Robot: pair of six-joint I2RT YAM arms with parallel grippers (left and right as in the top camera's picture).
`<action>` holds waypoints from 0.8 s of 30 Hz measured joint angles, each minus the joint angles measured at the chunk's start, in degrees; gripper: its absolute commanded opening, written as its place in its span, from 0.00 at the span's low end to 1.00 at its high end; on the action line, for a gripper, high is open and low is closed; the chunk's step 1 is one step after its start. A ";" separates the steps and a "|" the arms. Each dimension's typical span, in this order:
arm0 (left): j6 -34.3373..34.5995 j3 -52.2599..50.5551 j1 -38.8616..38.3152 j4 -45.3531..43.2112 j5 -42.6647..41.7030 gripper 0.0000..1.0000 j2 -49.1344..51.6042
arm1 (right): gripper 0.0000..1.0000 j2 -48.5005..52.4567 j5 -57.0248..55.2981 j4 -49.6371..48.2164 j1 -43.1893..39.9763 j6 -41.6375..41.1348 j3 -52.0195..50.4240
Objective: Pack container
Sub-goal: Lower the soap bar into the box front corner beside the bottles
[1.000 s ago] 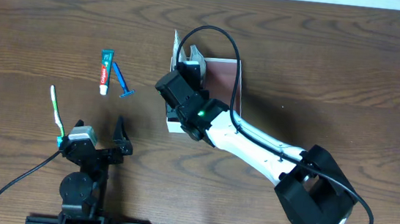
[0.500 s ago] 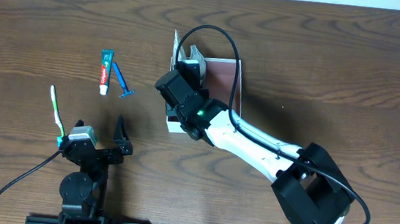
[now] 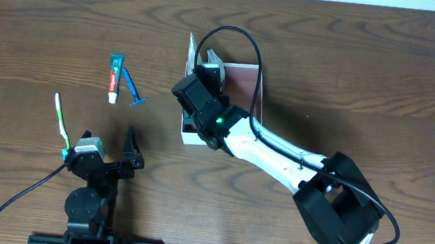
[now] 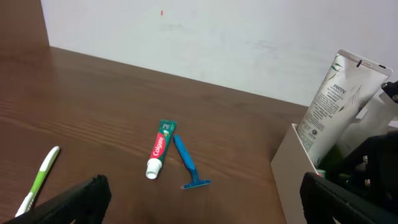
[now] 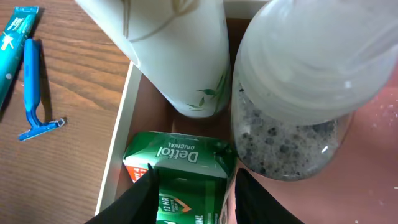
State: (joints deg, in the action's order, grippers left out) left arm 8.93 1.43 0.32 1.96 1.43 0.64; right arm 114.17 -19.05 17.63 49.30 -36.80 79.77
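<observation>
The container [image 3: 242,87], a white-walled box with a reddish-brown inside, sits mid-table; its wall shows in the right wrist view [image 5: 117,151] and the left wrist view [image 4: 288,169]. My right gripper [image 5: 196,200] reaches down into its left part and is shut on a green Dettol box [image 5: 180,158], which is low inside next to the wall. In the overhead view the wrist [image 3: 203,106] hides the jaws. A white tube [image 5: 174,43] and a clear speckled bottle [image 5: 298,93] stand in the container. My left gripper [image 3: 108,148] is open and empty near the front edge.
A toothpaste tube [image 3: 114,77] and a blue razor [image 3: 133,88] lie side by side left of the container. A green-and-white toothbrush [image 3: 61,120] lies further left. All three lie on the brown wooden table.
My right wrist has shifted slightly. The left arm and the loose toiletries have not moved.
</observation>
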 measured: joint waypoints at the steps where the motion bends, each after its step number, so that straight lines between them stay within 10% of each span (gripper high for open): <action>1: 0.00 0.00 0.00 -0.02 0.00 0.98 0.00 | 0.38 0.09 0.00 -0.07 0.00 0.00 0.00; 24: 0.00 0.00 0.00 0.00 0.00 0.98 0.00 | 0.38 0.57 0.17 0.07 0.00 0.00 0.00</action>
State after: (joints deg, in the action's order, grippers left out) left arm 8.93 1.43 0.32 1.96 1.43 0.64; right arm 114.74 -18.87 17.69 49.30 -36.80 79.77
